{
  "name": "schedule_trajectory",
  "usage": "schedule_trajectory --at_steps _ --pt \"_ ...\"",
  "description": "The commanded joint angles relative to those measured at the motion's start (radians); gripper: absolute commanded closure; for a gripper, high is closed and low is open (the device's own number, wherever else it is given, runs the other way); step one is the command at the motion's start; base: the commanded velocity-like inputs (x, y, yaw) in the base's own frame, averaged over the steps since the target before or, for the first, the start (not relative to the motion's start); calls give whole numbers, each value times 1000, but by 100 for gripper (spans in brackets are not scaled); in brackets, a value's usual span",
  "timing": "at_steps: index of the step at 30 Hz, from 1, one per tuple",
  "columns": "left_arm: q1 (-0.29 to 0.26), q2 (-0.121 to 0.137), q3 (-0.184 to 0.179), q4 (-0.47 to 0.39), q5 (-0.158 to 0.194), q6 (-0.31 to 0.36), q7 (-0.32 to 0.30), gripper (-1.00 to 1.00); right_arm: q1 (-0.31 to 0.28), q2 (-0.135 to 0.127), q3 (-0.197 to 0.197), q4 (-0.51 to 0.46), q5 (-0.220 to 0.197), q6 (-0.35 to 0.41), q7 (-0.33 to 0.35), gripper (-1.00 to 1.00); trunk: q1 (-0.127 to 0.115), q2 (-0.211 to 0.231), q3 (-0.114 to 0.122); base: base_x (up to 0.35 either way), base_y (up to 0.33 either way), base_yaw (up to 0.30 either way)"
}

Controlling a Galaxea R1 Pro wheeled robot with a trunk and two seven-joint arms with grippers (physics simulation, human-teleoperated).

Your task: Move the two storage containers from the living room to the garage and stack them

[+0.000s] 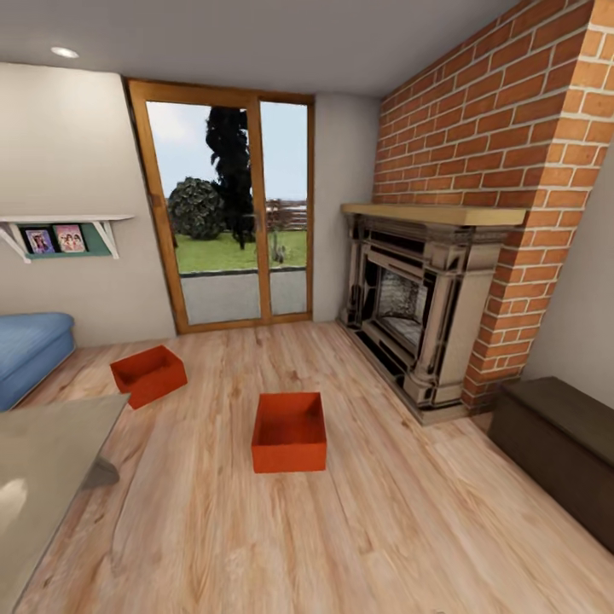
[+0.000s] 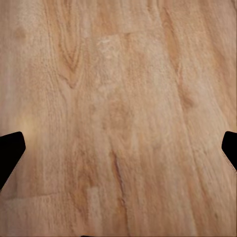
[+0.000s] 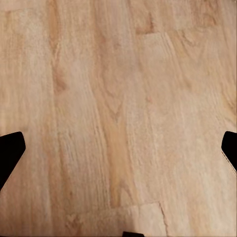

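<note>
Two red-orange open-topped storage containers rest on the light wood-plank floor of the living room in the head view. The nearer container [image 1: 289, 431] lies at the middle of the floor. The farther container [image 1: 148, 374] sits to its left, close to the blue sofa [image 1: 27, 351]. My left gripper [image 2: 118, 148] hangs open over bare planks, its black fingertips [image 2: 10, 150] at the frame's sides. My right gripper [image 3: 118, 148] is likewise open above bare wood, with dark fingertips [image 3: 11, 148] wide apart and nothing between them.
A brick fireplace [image 1: 426, 315] fills the right wall, with a dark low cabinet [image 1: 558, 448] beside it at the right. A glass patio door [image 1: 226, 213] is straight ahead. A grey tabletop [image 1: 43, 477] juts in at lower left. A white wall shelf [image 1: 64, 234] holds pictures.
</note>
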Motion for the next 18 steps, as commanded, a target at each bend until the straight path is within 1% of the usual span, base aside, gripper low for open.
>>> schedule_trajectory --at_steps 1,18 --pt "-1 -1 5 1 0 -3 0 -100 0 0 1 -1 3 2 0 -100 1 -1 -1 346 0 39" --pt "-1 -1 5 1 0 -3 0 -100 0 0 1 -1 3 1 0 -100 1 -1 -1 346 0 6"
